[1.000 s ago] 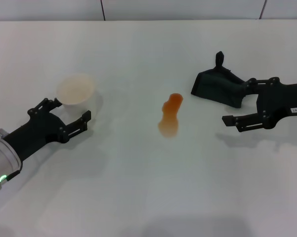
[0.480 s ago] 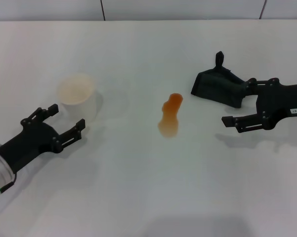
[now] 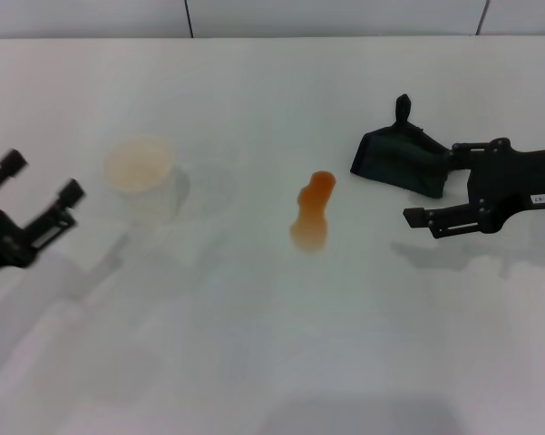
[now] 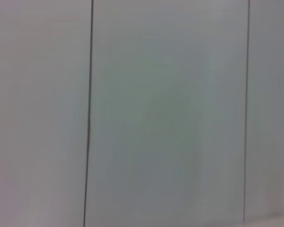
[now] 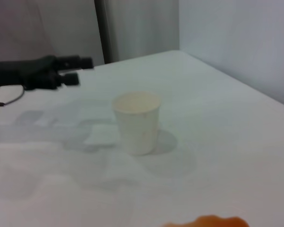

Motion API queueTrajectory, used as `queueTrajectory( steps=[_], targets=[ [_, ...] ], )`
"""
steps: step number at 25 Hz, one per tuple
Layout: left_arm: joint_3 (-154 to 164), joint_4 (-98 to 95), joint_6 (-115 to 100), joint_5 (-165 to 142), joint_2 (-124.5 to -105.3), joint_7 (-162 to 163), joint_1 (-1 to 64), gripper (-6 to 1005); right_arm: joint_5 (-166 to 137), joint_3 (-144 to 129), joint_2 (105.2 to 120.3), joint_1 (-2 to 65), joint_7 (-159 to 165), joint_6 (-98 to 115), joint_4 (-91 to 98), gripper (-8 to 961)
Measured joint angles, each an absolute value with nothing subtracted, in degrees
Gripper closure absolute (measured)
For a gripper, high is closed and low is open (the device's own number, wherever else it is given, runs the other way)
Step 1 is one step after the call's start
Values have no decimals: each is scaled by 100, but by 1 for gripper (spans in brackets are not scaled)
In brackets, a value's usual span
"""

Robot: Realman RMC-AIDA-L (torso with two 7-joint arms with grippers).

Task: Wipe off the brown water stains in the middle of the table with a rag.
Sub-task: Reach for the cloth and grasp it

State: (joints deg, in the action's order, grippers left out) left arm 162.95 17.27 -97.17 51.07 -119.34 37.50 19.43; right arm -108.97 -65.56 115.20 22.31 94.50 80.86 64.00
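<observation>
The brown water stains [image 3: 312, 211] form one orange-brown puddle in the middle of the white table [image 3: 272, 344]; their edge also shows in the right wrist view [image 5: 212, 221]. The rag [image 3: 399, 159], dark green and crumpled, lies to the right of the puddle. My right gripper [image 3: 433, 181] is open near the rag, with nothing between its fingers. Far left, my left gripper [image 3: 41, 178] is open and holds nothing, away from the cup; it also shows far off in the right wrist view [image 5: 81, 70].
A white paper cup [image 3: 143, 177] stands upright left of the puddle, also seen in the right wrist view [image 5: 137, 120]. The table's far edge meets a grey panelled wall [image 4: 170, 118].
My left arm has drawn back from the cup toward the left edge of the view, its gripper still open. The right gripper has hardly moved at the rag.
</observation>
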Motion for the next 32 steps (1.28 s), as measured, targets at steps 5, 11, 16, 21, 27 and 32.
queueTrajectory(
  steps=[5,11,16,21,27,32],
  targets=[
    [16306,2821,-10529,5282,-11921,4927,2320,123,-10824,-6556,11517,2230,9412,8041,6444,191],
    [16315,4439,-10928,4593,-11855,6268,3248,125,-10702,-6568,11523,2237,9338,7969,6436,192],
    [16322,5122,-11194,3758,-11660,6816,3812,125,-10629,-6583,11523,2235,9326,7875,6423,193],
    [16329,5511,-11287,2611,-11502,7074,4280,125,-10621,-6561,11522,2233,9333,7815,6439,194],
    [16330,6086,-11388,1312,-11575,7132,4904,125,-10617,-6558,11522,2239,9344,7756,6442,195],
    [16330,6365,-11435,1055,-11711,7087,5174,125,-10600,-6571,11522,2262,9335,7714,6442,195]
  ],
)
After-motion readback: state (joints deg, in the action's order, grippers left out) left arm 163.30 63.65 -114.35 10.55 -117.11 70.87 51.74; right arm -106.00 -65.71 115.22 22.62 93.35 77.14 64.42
